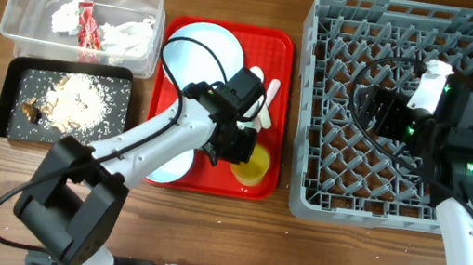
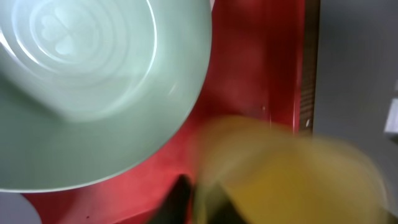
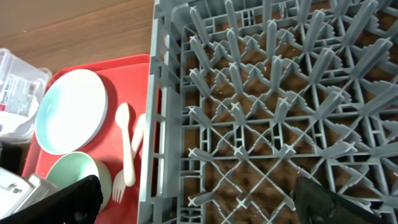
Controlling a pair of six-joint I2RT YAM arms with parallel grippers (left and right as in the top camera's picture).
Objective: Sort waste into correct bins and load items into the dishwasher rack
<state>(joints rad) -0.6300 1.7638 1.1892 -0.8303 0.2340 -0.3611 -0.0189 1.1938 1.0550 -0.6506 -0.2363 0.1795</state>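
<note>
My left gripper (image 1: 244,150) (image 2: 194,200) is shut on the rim of the small yellow cup (image 1: 253,166) (image 2: 292,180), at the red tray's front right corner. Next to it is the pale green bowl (image 1: 168,165) (image 2: 93,93) (image 3: 70,175), partly under my left arm. The light blue plate (image 1: 204,45) (image 3: 69,111) lies at the tray's back. The white spoon (image 1: 269,100) (image 3: 126,155) and fork (image 3: 118,191) lie beside it. My right gripper (image 1: 380,112) (image 3: 199,202) is open and empty above the grey dishwasher rack (image 1: 326,33) (image 3: 249,124). The light blue bowl is at the tray's front left, partly under my left arm.
The clear tub (image 1: 13,15) at the back left holds crumpled napkins (image 1: 127,37) and a red-striped wrapper (image 1: 88,26). The black tray (image 1: 8,103) in front of it holds rice-like scraps (image 1: 82,95). The red tray (image 1: 283,57) (image 2: 261,74) lies between the bins and the rack.
</note>
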